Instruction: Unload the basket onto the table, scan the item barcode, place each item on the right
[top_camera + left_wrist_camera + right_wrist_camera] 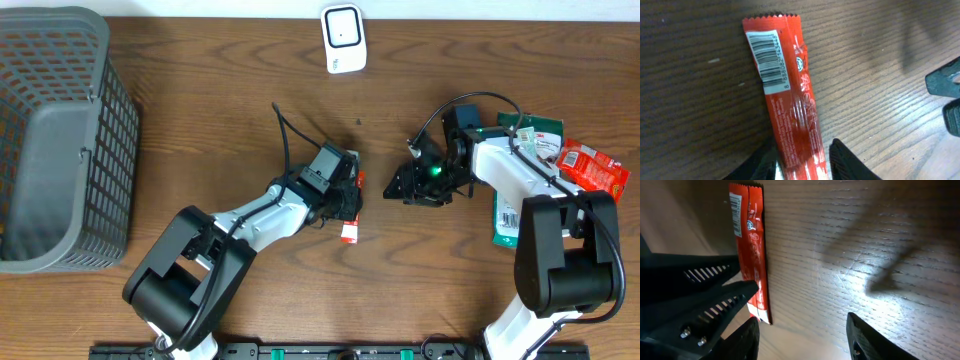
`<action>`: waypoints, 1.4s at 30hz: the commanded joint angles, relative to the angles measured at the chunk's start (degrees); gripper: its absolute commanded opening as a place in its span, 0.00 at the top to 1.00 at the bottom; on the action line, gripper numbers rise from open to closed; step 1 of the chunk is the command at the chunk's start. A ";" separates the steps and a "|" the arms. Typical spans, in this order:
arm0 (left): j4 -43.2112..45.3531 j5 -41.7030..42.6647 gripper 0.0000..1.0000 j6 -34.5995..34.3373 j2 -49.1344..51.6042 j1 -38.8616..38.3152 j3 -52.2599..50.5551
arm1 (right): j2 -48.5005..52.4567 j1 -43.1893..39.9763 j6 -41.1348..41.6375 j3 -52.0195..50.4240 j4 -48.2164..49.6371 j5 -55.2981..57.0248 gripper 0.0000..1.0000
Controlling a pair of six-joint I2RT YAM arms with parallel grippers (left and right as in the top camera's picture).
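Note:
The item is a long red snack packet (792,115), its white barcode label (766,57) facing up near the far crimped end. The packet's near end runs between the fingers of my left gripper (805,162); the left finger touches it and a thin gap shows at the right finger (847,162). From overhead the left gripper (348,205) sits over the packet (349,233) at mid-table. Just right of it my right gripper (405,188) stands open and empty. The right wrist view shows the packet (754,255) beside the left gripper (695,305), with my right gripper (802,335) holding nothing.
A white scanner-like device (343,38) stands at the back edge, centre. A grey mesh basket (60,140) fills the left side. Green (522,128) and red (592,167) packets lie under the right arm at the right.

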 commanded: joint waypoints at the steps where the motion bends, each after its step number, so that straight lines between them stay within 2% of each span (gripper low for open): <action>1: -3.69 -4.55 0.65 0.39 2.99 -1.22 -1.07 | -0.52 -0.02 0.39 -0.11 -0.02 -0.04 0.48; 4: -4.96 -5.66 0.65 0.39 3.15 -2.36 -1.07 | -0.52 -0.04 0.39 -0.11 -0.02 -0.07 0.48; 8: -5.03 -5.70 0.78 0.39 3.87 -3.82 -1.07 | -0.52 -0.07 0.39 -0.11 -0.02 -0.07 0.48; 13: -5.51 -8.28 0.79 -4.09 6.16 -4.15 -1.07 | -0.52 -0.07 0.39 -0.11 -0.04 -0.07 0.48; 14: -5.46 -8.39 0.82 -4.15 6.38 -4.17 -1.07 | -0.52 -0.07 0.39 -0.11 -0.02 -0.07 0.48; 15: -5.51 -8.39 0.91 -4.15 6.40 -4.17 -1.07 | -0.52 -0.07 0.39 -0.11 -0.02 -0.07 0.48; 16: -5.53 -8.17 0.93 -4.15 6.32 -4.17 -1.05 | -0.52 -0.07 0.39 -0.11 0.00 -0.07 0.47; 19: -5.53 -8.20 0.92 -4.28 4.70 -3.37 -0.48 | -0.52 -0.07 0.39 -0.11 -0.02 -0.11 0.48; 22: -5.51 -8.17 0.93 -7.76 -0.07 -1.29 -0.02 | -0.52 -0.07 -0.07 -0.11 -0.15 -2.49 0.50; 26: -5.27 -5.81 0.93 -12.96 -9.05 2.99 0.00 | -0.52 -0.09 -4.37 -0.11 -0.98 -10.86 0.52; 31: -3.50 2.89 0.93 -15.34 -18.36 7.58 0.00 | -0.52 0.68 -10.25 -0.11 -1.09 -22.27 0.56; 37: -2.91 7.76 0.93 -16.65 -19.80 8.39 -0.02 | -0.52 2.89 -20.96 -0.11 -0.94 -39.30 0.58; 42: -2.89 9.46 0.93 -16.81 -19.80 8.39 -0.02 | -0.52 2.93 -21.70 -0.11 1.73 -47.28 0.63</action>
